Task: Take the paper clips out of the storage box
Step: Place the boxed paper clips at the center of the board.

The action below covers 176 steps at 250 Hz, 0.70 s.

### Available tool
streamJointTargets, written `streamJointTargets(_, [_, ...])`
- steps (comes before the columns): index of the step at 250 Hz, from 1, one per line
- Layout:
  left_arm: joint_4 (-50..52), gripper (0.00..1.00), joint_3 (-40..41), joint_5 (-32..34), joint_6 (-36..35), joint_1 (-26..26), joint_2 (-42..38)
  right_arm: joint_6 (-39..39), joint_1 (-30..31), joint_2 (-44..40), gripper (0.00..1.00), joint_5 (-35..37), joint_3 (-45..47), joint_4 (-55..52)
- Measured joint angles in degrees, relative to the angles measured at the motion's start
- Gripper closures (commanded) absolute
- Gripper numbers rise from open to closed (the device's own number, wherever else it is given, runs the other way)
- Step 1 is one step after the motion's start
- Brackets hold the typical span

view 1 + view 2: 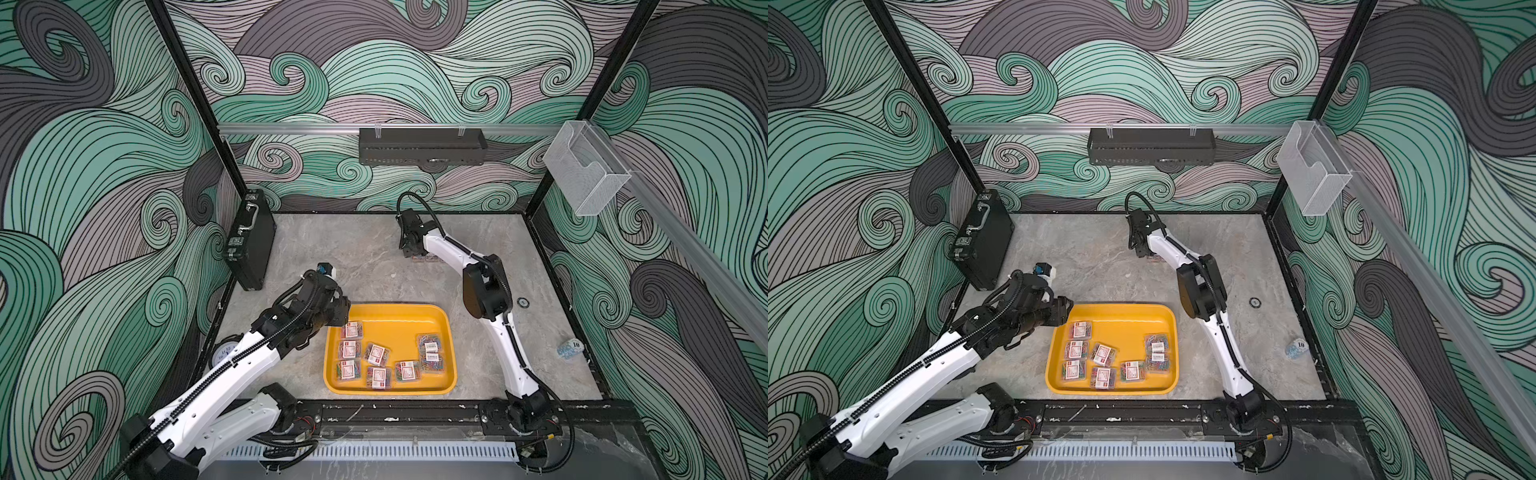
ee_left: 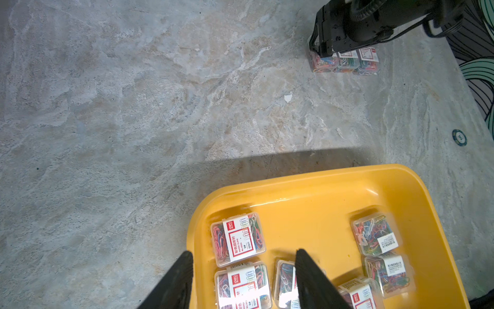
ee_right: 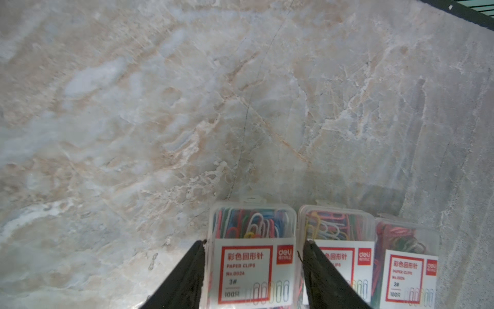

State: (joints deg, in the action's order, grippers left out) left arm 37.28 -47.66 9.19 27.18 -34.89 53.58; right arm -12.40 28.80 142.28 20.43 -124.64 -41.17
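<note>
The yellow storage box (image 1: 399, 306) (image 2: 320, 174) lies near the table's front, with several clear boxes of paper clips (image 1: 377, 354) (image 2: 237, 239) inside. My left gripper (image 1: 345, 318) (image 2: 244, 252) hovers open over the tray's far left corner, holding nothing. Far back in the middle, my right gripper (image 1: 409, 251) (image 3: 254, 242) stands low on the table. Its jaws are open around one paper clip box (image 3: 252, 256). That box is the end one in a row of three (image 2: 344, 60); a second (image 3: 344, 240) and a third (image 3: 406, 256) stand beside it.
A black briefcase (image 1: 249, 241) leans at the back left wall. A clear holder (image 1: 586, 166) and a black basket (image 1: 422, 145) hang on the walls. A small clock (image 1: 224, 351) lies under my left arm. A dark chip (image 1: 522, 302) and a blue chip stack (image 1: 569, 348) lie at the right.
</note>
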Motion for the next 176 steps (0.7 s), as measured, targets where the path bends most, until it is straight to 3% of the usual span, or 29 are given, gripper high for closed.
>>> streamJointTargets(90, [0.02, 0.40, 0.00, -1.92, 0.31, 0.00, 0.33, -0.02, -0.04, -4.81, 0.41, -0.81, 3.21, -0.20])
streamJointTargets(176, [0.39, 0.40, 2.19, -2.93, 4.76, -1.86, 0.76, 0.96, -0.04, -22.21, 0.41, -4.37, 24.26, 3.87])
